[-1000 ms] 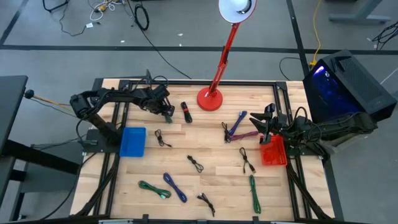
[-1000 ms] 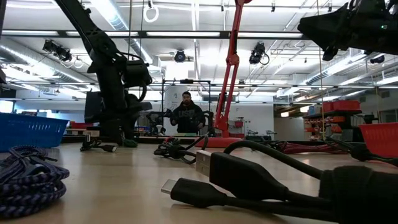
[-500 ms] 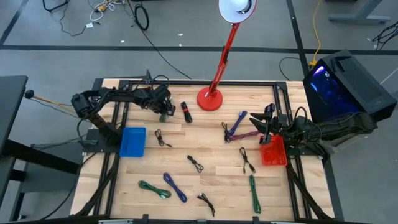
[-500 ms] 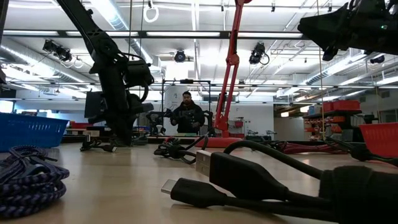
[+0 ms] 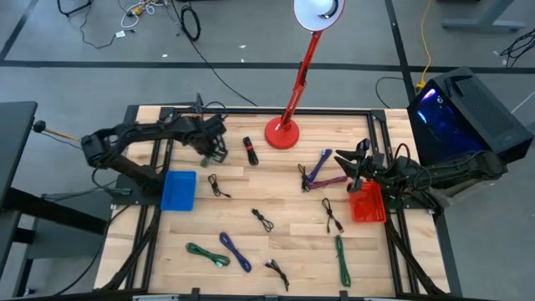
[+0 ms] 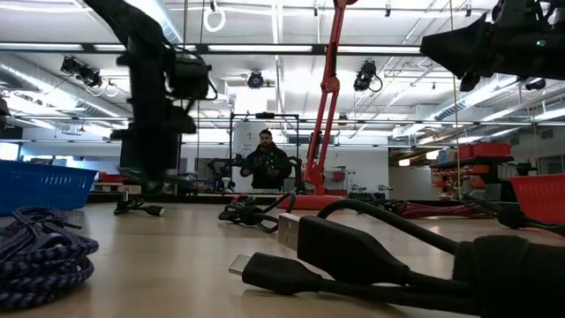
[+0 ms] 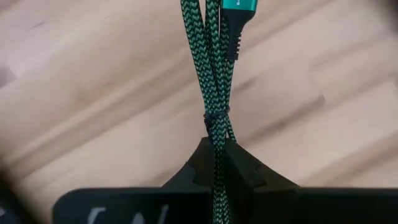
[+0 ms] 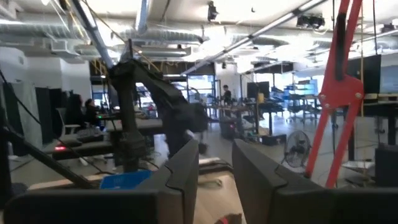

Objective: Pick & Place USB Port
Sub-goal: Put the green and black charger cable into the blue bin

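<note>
- Since the earlier high view, the left arm is stretching its elbow farther toward the left edge of the frame, and the left gripper (image 5: 217, 151), in the upper-left part of the table, is now clamping shut where before it was standing apart.
- In the left wrist view, that gripper's two dark fingers (image 7: 245, 174) are pinching a green braided cable (image 7: 213, 93) just below the tie that is binding its loops, with the teal plug end showing at the top of the frame; the wooden table (image 7: 93, 93) is blurring beneath it, so a lift is probably starting.
- The right gripper (image 5: 355, 167) is waiting at the right side of the table, above the red bin (image 5: 366, 203), with its fingers standing apart and nothing between them.
- Judged from the layout, the pick is being done and the place is left: the blue bin (image 5: 178, 190), lying just below and left of the held cable in the high view, is the nearer container, though which bin is meant cannot be told.
- Other bundled cables are lying scattered over the table, so more picks are likely remaining.
- A pale mark is showing on the left gripper body in the wrist view, but it is too blurred to read; no brand or label is legible anywhere.
</note>
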